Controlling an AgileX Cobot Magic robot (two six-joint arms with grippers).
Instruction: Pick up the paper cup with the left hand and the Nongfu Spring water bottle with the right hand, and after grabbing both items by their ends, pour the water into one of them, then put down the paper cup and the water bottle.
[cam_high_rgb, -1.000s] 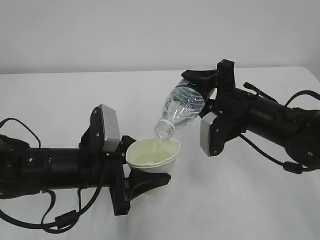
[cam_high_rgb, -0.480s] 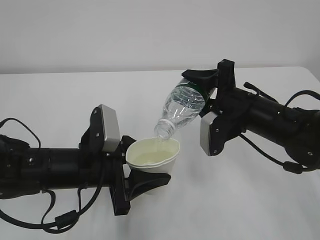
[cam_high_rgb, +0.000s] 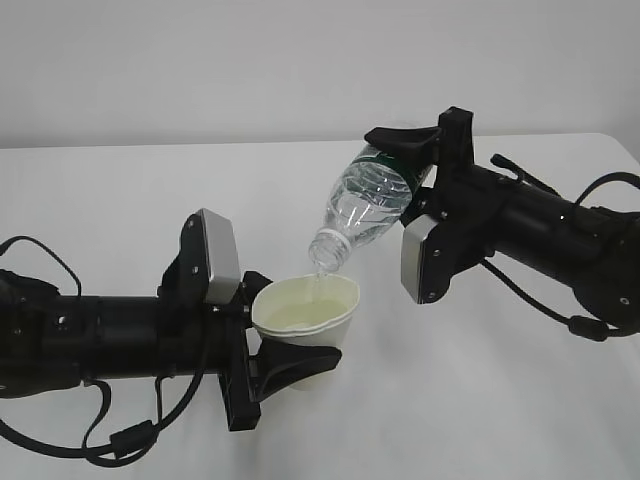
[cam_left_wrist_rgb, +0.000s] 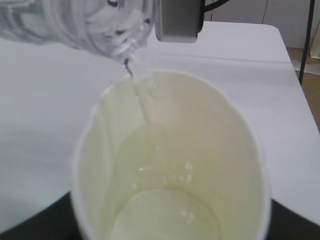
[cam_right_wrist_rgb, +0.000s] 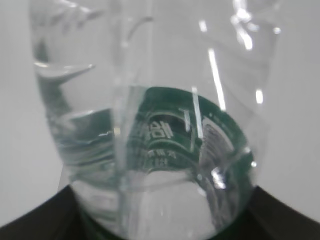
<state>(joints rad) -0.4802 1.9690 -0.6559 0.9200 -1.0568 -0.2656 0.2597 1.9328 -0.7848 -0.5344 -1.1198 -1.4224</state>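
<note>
My left gripper (cam_high_rgb: 287, 362) is shut on the lower end of the white paper cup (cam_high_rgb: 305, 312), which stands upright above the table. In the left wrist view the cup (cam_left_wrist_rgb: 210, 150) fills the frame, with a shallow pool of water (cam_left_wrist_rgb: 165, 215) at its bottom. My right gripper (cam_high_rgb: 412, 165) is shut on the base end of the Nongfu Spring water bottle (cam_high_rgb: 365, 205). The bottle tilts neck-down to the left, its mouth just above the cup's rim. A thin stream of water (cam_left_wrist_rgb: 142, 102) falls from the mouth into the cup. The green-labelled bottle (cam_right_wrist_rgb: 160, 140) fills the right wrist view.
Both arms hover over a white table (cam_high_rgb: 480, 400) with a pale wall behind. Black cables (cam_high_rgb: 130, 435) loop under the left arm. The table's right edge (cam_left_wrist_rgb: 296, 85) shows in the left wrist view.
My right gripper has risen a little, lifting the bottle's base and tipping it slightly steeper. The cup and the left arm have stayed still.
</note>
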